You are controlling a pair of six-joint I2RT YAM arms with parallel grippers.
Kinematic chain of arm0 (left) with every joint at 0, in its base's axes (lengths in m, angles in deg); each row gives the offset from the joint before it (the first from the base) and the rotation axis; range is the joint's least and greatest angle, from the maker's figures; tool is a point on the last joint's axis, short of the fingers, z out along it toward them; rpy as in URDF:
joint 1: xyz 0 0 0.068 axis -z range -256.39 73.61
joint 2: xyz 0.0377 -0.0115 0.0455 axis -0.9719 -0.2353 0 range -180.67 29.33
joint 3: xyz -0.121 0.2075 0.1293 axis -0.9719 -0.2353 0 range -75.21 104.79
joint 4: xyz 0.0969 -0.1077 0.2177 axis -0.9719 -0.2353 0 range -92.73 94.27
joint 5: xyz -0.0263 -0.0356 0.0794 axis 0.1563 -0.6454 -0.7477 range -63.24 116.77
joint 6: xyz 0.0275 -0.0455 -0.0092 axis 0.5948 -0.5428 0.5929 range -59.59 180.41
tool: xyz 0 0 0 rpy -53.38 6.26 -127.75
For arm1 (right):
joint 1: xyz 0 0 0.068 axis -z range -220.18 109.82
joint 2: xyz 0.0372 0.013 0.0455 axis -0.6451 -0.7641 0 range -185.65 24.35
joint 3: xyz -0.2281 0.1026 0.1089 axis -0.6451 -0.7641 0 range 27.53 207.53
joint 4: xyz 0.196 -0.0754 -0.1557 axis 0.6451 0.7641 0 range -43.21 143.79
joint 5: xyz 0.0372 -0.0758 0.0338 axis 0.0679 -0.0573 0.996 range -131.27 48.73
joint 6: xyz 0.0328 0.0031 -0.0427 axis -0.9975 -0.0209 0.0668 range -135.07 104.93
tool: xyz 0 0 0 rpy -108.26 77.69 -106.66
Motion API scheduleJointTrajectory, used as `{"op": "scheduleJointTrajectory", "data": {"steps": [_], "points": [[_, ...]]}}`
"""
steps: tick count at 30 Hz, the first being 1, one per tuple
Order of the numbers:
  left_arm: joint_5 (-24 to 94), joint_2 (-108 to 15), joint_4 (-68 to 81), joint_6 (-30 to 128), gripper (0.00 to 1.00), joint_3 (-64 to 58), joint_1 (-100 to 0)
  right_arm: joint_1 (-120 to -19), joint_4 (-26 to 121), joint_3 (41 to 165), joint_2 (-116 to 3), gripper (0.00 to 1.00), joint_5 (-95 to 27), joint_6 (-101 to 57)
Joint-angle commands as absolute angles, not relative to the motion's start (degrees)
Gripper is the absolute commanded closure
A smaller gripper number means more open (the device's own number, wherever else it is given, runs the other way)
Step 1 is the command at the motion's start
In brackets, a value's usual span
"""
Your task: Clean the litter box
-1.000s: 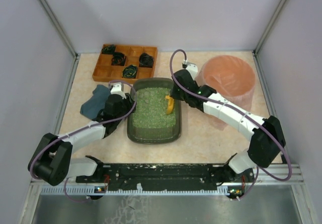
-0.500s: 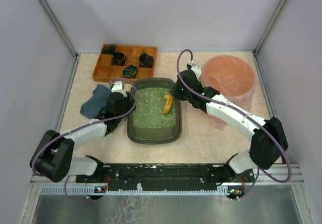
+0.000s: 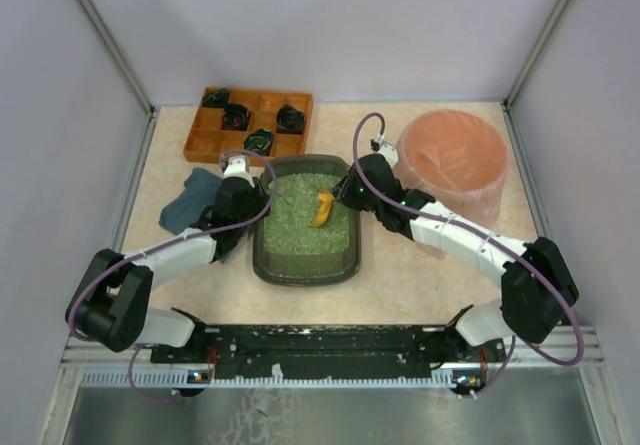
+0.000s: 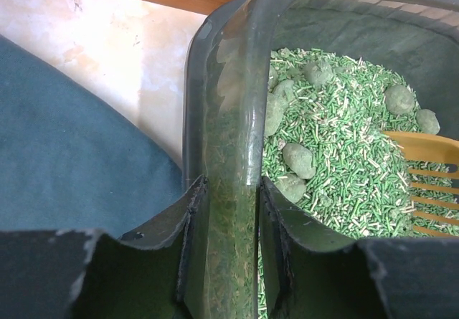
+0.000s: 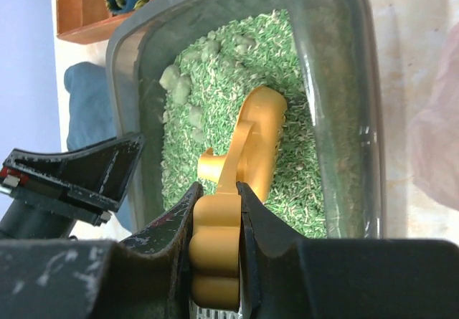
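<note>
1. Firstly, a blue cloth (image 3: 188, 205) lies near the left wall, just beside the litter box (image 3: 305, 277). Bare table (image 3: 400, 275) runs along the box's near side, leaving open room there.
2. Just behind the box, a wooden tray (image 3: 205, 137) sits at the back edge, with dark coiled items (image 3: 290, 118) in four of its compartments.
3. The left gripper (image 4: 228, 211) is clamped on the box's left rim, one finger outside the wall and one inside.
4. The box sits mid-table, holding green pellet litter (image 3: 295, 235) and grey-green clumps (image 4: 297, 159) near its far-left corner.
5. A yellow scoop (image 5: 254, 136) rests on the litter towards the right wall, its handle pinched in the closed right gripper (image 5: 217, 201).
6. A pink bag-lined bin (image 3: 490, 180) stands to the right, near the box but apart from it.
</note>
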State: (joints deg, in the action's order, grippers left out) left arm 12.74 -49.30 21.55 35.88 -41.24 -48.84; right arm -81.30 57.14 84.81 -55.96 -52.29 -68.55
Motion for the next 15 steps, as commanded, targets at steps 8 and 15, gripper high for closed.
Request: {"op": "scheduleJointTrajectory", "data": {"steps": [8, 15], "points": [[18.0, -52.6, 19.0, 35.0, 0.66, -39.8, -48.4, -86.6, 50.9, 81.3, -61.9, 1.0, -43.1, -73.9], [18.2, -52.6, 19.0, 35.0, 0.67, -39.8, -48.3, -86.6, 49.7, 78.5, -60.6, 1.0, -44.4, -74.5]]}}
